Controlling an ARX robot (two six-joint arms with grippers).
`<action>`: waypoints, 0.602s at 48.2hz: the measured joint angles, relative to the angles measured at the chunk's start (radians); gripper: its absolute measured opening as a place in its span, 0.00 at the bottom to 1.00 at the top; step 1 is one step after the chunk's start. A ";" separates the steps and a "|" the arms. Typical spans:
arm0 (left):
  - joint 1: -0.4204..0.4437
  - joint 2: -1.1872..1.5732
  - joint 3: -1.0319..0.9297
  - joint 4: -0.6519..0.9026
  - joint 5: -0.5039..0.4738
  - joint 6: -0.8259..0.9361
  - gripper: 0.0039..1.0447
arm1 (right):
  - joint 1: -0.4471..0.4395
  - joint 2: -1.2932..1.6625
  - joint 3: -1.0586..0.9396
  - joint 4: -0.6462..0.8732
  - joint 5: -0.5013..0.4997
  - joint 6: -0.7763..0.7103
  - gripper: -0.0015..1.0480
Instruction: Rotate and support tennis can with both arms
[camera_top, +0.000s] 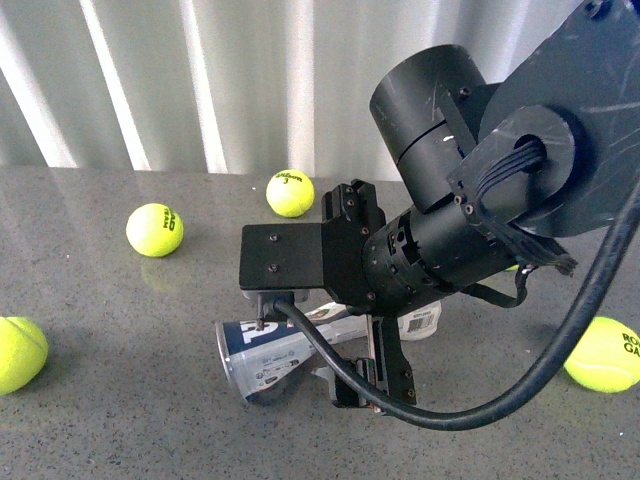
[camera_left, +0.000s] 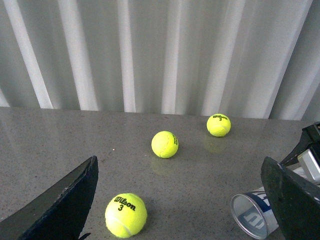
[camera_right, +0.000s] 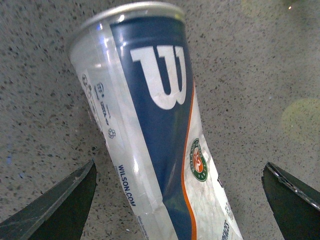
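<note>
The right gripper (camera_right: 179, 167) spreads wide astride the tennis can (camera_right: 150, 115), seemingly not touching it, while the left gripper (camera_left: 179, 162), near the can, gapes empty.

The tennis can (camera_top: 262, 355) lies on its side on the grey surface (camera_top: 120, 410). It is a clear tube with a navy-and-white label, a white "W" and an orange stripe, and its metal-rimmed end is turned toward the robot's left. The bulky black right arm (camera_top: 470, 190) reaches down over it. The right hand (camera_right: 179, 167) is spread wide, one finger on either side, not touching. The left hand (camera_left: 178, 165) hangs spread too, apart from the can.
</note>
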 joint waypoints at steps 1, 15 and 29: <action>0.000 0.000 0.000 0.000 0.000 0.000 0.94 | 0.000 -0.010 -0.005 0.000 -0.010 0.016 0.93; 0.000 0.000 0.000 0.000 0.000 0.000 0.94 | -0.031 -0.224 -0.095 0.144 -0.134 0.426 0.93; 0.000 0.000 0.000 0.000 0.000 0.000 0.94 | -0.145 -0.444 -0.244 0.349 0.401 1.170 0.93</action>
